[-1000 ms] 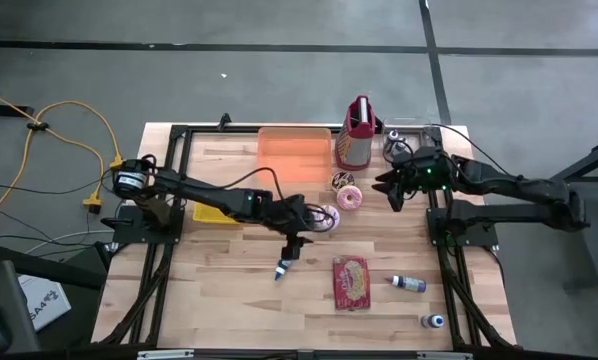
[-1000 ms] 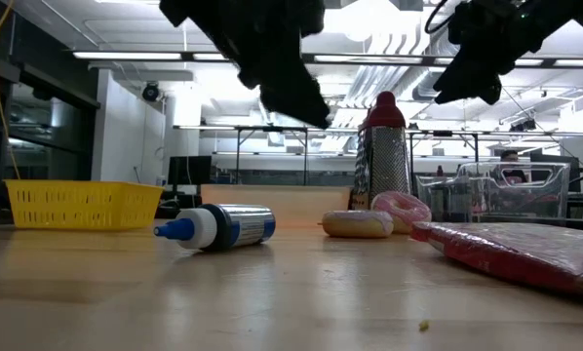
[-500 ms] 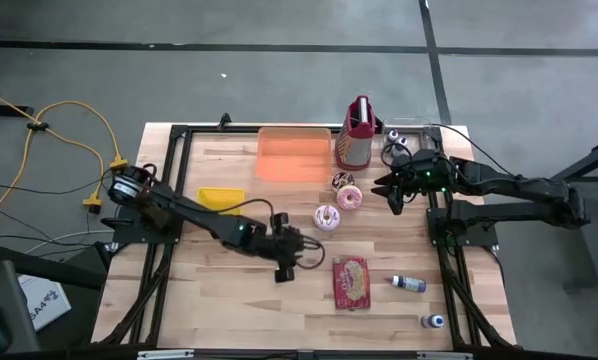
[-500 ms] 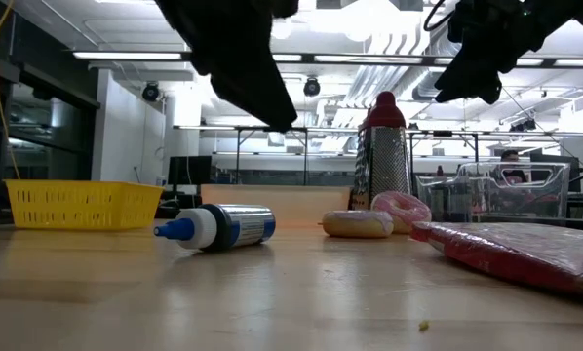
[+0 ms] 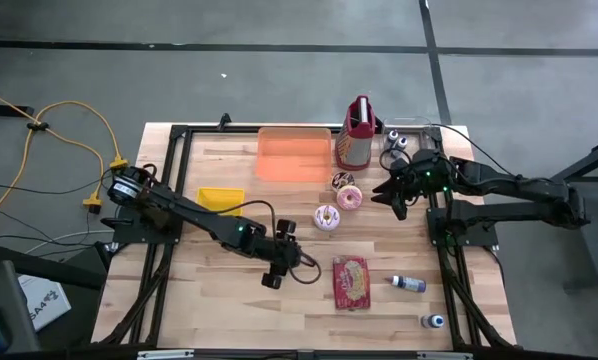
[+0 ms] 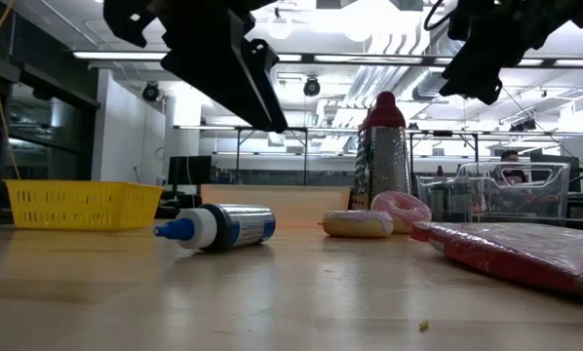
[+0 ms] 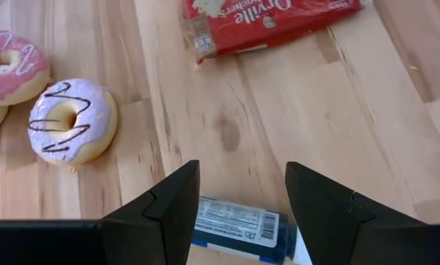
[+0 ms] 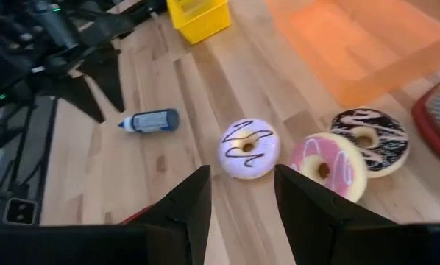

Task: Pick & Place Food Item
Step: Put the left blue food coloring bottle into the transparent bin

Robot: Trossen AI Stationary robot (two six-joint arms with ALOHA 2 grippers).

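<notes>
Wooden table (image 5: 209, 290) — orange tray (image 5: 294, 153) at far edge, grater (image 5: 356, 133) beside it. Red snack packet (image 5: 351, 281) toward near edge, right of centre. Three doughnuts mid-table: lavender (image 5: 326, 217), pink (image 5: 350, 198), chocolate (image 5: 342, 181). Yellow basket (image 5: 220, 199) toward left edge. Left gripper (image 5: 270, 277) near table centre, fingers spread, holding nothing, above blue-capped bottle (image 7: 240, 230). Right gripper (image 5: 382, 194) near right edge, raised — fingers parted, empty.

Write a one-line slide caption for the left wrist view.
Open left gripper hovers above a blue-capped bottle on the wooden table, with a lilac donut and red snack packet beyond.
</notes>
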